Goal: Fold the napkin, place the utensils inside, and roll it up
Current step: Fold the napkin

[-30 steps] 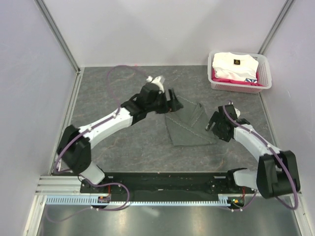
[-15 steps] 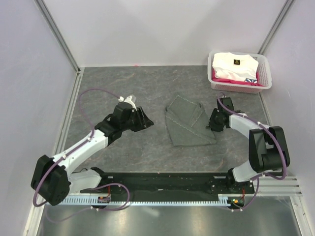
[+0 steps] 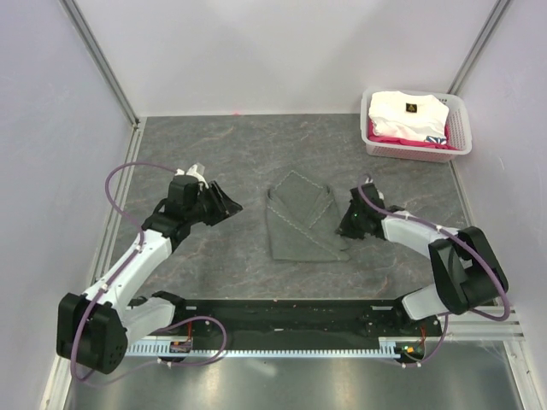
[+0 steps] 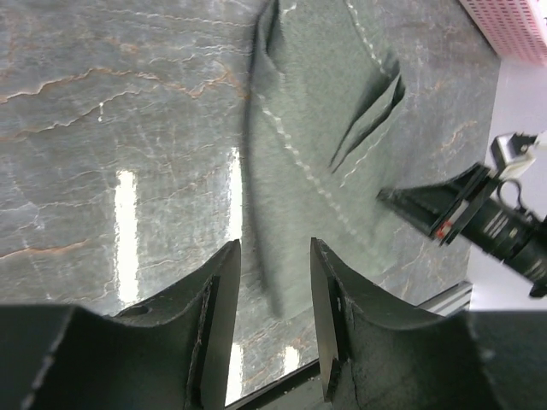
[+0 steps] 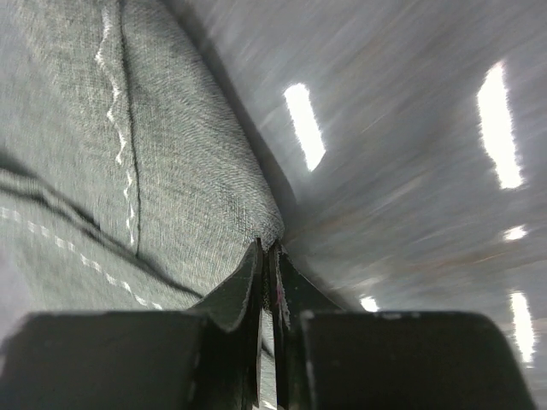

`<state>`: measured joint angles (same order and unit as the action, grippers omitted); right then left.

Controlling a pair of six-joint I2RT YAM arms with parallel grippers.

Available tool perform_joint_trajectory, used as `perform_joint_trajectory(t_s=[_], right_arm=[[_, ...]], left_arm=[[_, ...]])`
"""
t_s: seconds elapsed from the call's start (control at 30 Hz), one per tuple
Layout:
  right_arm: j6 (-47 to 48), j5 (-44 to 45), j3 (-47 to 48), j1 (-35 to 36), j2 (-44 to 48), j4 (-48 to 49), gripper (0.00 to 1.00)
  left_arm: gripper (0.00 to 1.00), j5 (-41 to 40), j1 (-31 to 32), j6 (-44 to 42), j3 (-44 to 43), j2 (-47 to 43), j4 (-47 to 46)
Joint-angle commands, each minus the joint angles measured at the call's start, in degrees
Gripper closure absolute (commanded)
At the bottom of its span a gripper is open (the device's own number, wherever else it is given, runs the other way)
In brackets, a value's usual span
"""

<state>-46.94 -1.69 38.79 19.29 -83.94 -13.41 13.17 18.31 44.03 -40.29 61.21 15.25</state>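
Change: napkin (image 3: 301,224) sits further left; left end effector (image 3: 231,205) withdrawn, jaws apart, empty.
Grip: right end effector (image 3: 344,227) pinches napkin's right edge.
Texture: thin woven cloth, folded, pale-stitched hem.

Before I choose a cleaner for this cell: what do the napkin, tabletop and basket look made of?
The napkin: woven cloth, matte; weave and stitched hem show. The tabletop: hard, glossy, stone-patterned, perhaps laminate; veins and light reflections. The basket: probably plastic; pink perforated wall.
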Motion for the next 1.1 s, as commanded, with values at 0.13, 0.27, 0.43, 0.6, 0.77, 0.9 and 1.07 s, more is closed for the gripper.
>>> perform_joint_trajectory(t_s=[0.13, 0.27, 0.43, 0.6, 0.77, 0.9, 1.07], right_arm=[[-16.2, 4.6, -5.6, 15.8, 1.3, -3.2, 0.82], [-16.1, 7.9, -4.0, 18.2, 8.2, -10.0, 0.54], [-19.4, 9.6, -5.9, 19.4, 20.4, -17.9, 0.26], [-30.3, 7.7, -12.1, 25.9, 28.0, -16.6, 0.24], [-39.2, 8.9, -16.8, 34.7, 25.8, -8.7, 0.26], [-41.5, 11.4, -16.6, 36.9, 25.6, -7.9, 0.26], [-44.1, 13.1, -16.9, 37.7, 28.1, -7.8, 0.27]], left_arm=[[0.53, 5.2, -4.9, -3.2, 0.1, -2.2, 1.7], [0.51, 5.5, -5.6, -3.6, -0.2, -3.6, 3.8], [0.48, 5.5, -5.6, -3.0, 1.5, -7.2, 5.8], [0.47, 5.9, -5.6, -2.5, 3.2, -9.7, 8.3], [0.47, 7.0, -5.6, -2.3, 3.7, -10.8, 10.0], [0.47, 7.2, -5.6, -3.2, 3.6, -11.2, 11.0], [0.47, 7.4, -5.6, -3.1, 4.0, -12.1, 11.6]])
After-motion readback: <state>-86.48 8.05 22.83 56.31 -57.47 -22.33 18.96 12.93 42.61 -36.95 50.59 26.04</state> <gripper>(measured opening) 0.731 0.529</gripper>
